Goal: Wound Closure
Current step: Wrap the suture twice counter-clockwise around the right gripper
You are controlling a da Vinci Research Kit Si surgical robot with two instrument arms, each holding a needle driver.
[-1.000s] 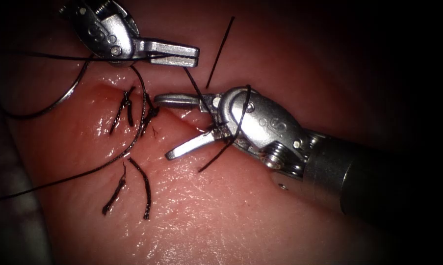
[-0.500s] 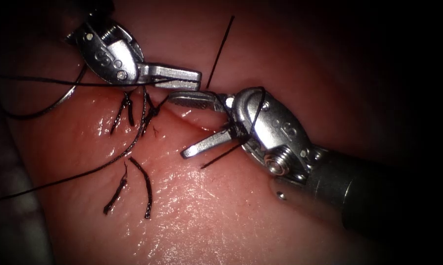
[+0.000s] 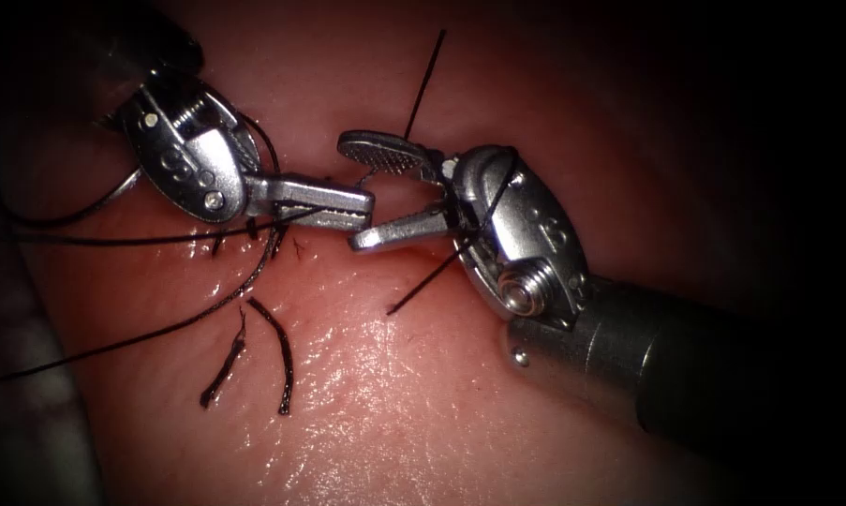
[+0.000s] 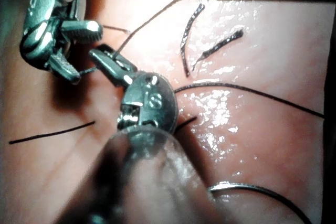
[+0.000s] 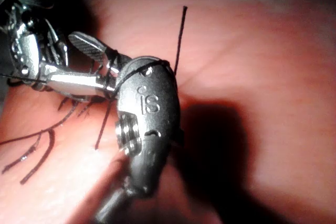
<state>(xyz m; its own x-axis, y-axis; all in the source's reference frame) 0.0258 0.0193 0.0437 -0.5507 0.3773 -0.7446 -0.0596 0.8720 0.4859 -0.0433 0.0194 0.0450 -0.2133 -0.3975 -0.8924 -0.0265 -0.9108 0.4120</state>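
Endoscope view: the left arm's polished steel needle driver has its two flat jaws pressed together, pinching the thin black braided thread, which runs from the jaw tips out toward the picture's left. The right arm's steel needle driver has its serrated jaws spread apart, holding nothing between them; a turn of the same thread lies wrapped over its rounded wrist body, with one straight free end rising above the upper jaw and another running down below the lower jaw. The lower jaw tip sits just beside the left tool's closed tips.

The thin curved steel needle lies behind the left tool's wrist, on the left side of the cut, free of both tools; whether its tip enters the tissue cannot be told. In the left wrist view the needle rests as a bright arc on the surface.

The moist, glossy pink tissue carries two short frayed black cut thread ends below the left tool's jaws. The shallow cut runs under the right tool's lower jaw.
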